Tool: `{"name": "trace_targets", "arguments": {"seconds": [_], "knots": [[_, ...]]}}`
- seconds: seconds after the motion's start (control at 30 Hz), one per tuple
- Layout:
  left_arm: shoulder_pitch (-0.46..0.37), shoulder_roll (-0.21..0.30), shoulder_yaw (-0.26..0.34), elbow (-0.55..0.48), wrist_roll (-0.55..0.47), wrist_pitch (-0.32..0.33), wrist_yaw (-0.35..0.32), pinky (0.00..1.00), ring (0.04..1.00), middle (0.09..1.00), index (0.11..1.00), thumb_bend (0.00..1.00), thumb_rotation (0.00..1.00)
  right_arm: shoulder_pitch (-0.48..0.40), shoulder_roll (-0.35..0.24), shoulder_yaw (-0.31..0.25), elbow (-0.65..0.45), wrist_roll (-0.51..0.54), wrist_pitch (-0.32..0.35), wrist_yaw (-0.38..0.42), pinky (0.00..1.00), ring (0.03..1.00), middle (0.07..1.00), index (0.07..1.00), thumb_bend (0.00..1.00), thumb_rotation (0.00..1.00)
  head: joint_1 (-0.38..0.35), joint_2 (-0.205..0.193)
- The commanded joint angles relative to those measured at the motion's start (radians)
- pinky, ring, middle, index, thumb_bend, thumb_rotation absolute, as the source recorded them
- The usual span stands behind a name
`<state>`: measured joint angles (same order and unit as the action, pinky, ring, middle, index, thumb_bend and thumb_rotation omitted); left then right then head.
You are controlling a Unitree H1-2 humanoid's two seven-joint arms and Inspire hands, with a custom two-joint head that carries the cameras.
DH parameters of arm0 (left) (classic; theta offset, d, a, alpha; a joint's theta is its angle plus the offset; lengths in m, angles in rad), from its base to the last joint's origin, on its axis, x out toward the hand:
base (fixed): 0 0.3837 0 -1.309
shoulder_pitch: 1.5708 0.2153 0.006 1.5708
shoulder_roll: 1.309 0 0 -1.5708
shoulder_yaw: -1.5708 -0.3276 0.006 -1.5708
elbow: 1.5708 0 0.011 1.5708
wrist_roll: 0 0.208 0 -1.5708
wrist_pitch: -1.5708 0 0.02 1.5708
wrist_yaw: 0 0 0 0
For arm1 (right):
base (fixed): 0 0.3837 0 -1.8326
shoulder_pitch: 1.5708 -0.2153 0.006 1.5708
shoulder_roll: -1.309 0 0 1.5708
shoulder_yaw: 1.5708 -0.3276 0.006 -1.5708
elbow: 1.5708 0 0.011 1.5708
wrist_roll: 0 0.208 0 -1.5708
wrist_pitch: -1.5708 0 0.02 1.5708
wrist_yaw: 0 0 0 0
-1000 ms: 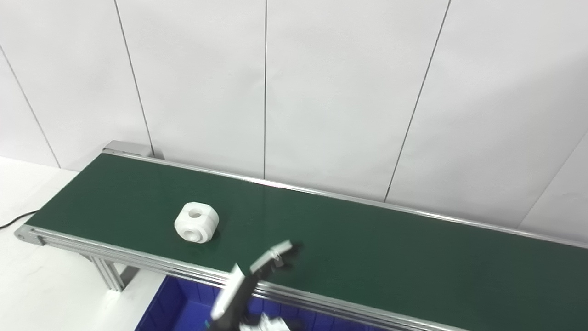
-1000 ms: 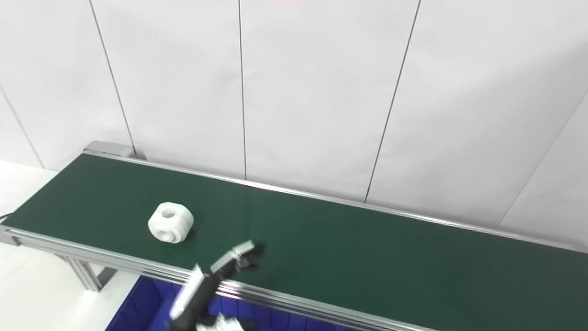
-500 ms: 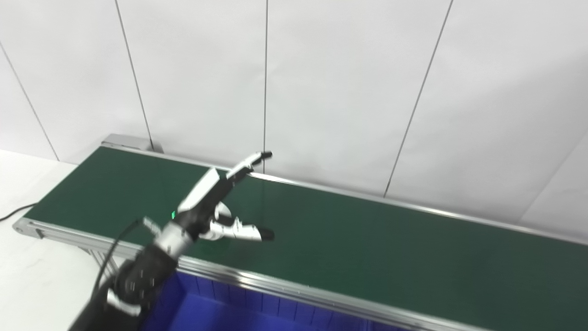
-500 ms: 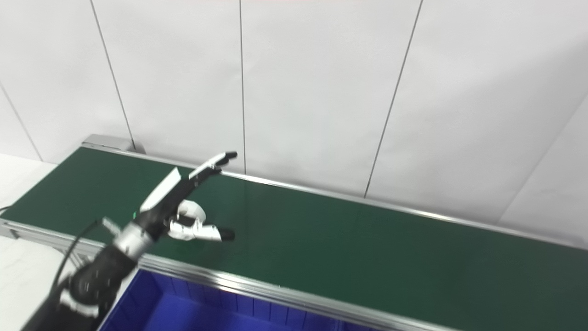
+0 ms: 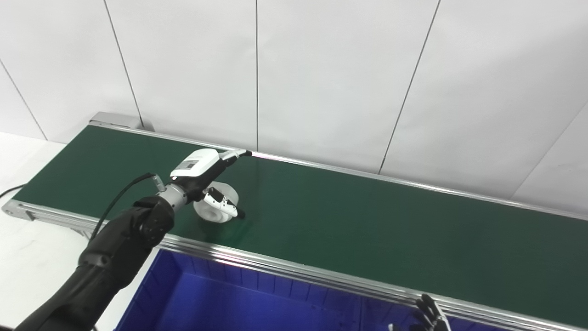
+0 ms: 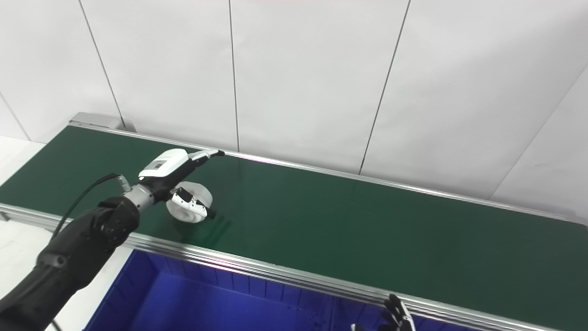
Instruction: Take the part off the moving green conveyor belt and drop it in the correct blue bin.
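Note:
A white round part with a centre hole [image 5: 217, 209] lies on the green conveyor belt [image 5: 367, 220], left of its middle. My left hand [image 5: 202, 171] reaches over the part from the left. Its fingers stretch out above and past the part, and its thumb [image 5: 225, 208] lies along the part's front side. The hand is open and not closed on the part. The part also shows in the right eye view [image 6: 189, 210]. Only the fingertips of my right hand [image 5: 429, 315] show at the bottom edge, spread apart and empty.
A blue bin [image 5: 229, 303] stands below the belt's near rail [image 5: 294, 271]. A white panelled wall runs behind the belt. The belt's left end [image 5: 14, 209] sits on a white surface with a black cable.
My left hand has come down from above the belt and now straddles the part. The part has ridden a little to the right. My right fingertips have come into view. The camera has tilted down.

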<state>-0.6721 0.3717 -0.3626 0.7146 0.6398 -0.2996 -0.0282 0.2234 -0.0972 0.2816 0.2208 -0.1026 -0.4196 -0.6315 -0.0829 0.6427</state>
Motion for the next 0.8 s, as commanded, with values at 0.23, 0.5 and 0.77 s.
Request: {"name": "trace_targets", "arguments": {"seconds": [0.23, 0.5, 0.77], "knots": [[-0.115, -0.01, -0.062, 0.103, 0.072, -0.005, 0.063, 1.0, 0.956, 0.948, 0.916, 0.89, 0.22, -0.014, -0.027, 0.022, -0.027, 0.007, -0.05, -0.037, 0.73, 0.778, 0.81, 0.838, 0.77, 0.49, 0.014, -0.005], [-0.107, -0.036, -0.073, 0.137, 0.038, 0.051, -0.018, 0.76, 0.842, 0.871, 0.829, 0.8, 0.02, -0.01, -0.026, 0.01, -0.029, 0.02, -0.05, -0.022, 0.73, 0.784, 0.817, 0.844, 0.79, 0.51, 0.019, -0.005], [-0.092, -0.07, -0.071, 0.118, -0.001, 0.114, -0.088, 0.41, 0.414, 0.51, 0.526, 0.5, 0.0, -0.012, -0.027, 0.005, -0.018, 0.018, -0.05, -0.02, 0.73, 0.789, 0.822, 0.848, 0.78, 0.53, 0.019, -0.004]]}}
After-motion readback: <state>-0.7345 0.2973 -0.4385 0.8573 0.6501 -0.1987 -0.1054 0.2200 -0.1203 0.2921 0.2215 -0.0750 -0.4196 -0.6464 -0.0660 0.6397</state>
